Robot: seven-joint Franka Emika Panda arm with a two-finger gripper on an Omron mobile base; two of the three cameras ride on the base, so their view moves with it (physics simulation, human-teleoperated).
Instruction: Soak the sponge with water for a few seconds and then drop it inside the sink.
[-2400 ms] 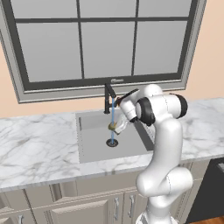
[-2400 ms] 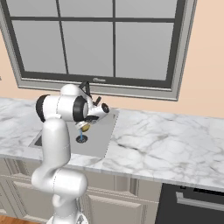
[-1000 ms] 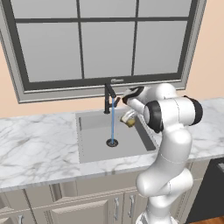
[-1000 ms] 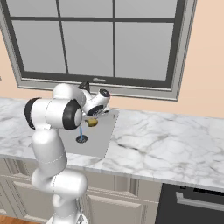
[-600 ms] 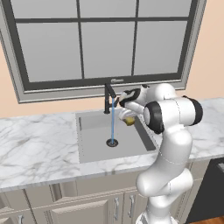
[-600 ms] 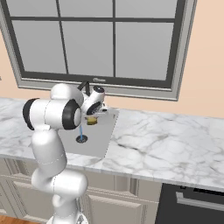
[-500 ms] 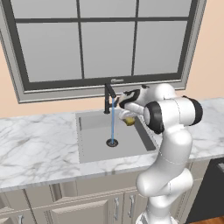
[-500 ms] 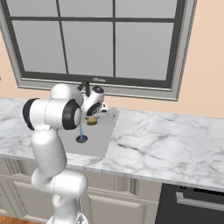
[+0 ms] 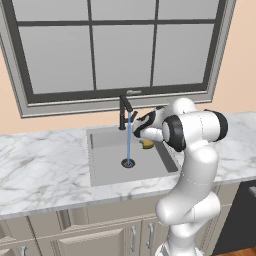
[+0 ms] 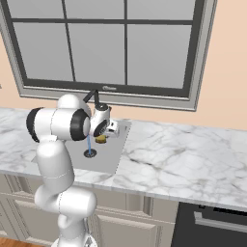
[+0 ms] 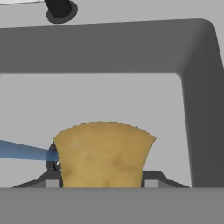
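Observation:
My gripper [image 9: 144, 136] is shut on the sponge [image 9: 147, 144], a small yellow block held above the right part of the sink [image 9: 105, 167]. In the hand view the sponge [image 11: 105, 153] sits between the two fingertips [image 11: 151, 180], with the grey basin floor behind it. The water [image 9: 129, 140] falls as a thin blue stream from the black faucet [image 9: 123, 111] to the round drain [image 9: 128, 163], just left of the sponge and apart from it. From the right base view the sponge [image 10: 101, 140] hangs beside the water [image 10: 89, 144] under my gripper [image 10: 104, 134].
White marble countertop [image 9: 40, 170] surrounds the basin on both sides. A large window [image 9: 120, 45] rises behind the faucet. The faucet base [image 11: 59, 8] stands on the sink's back rim. A dark appliance front [image 10: 212, 226] sits low at the right.
Since the earliest frames the gripper has carried the sponge to the right, out from under the water stream. Over the last second it has moved down.

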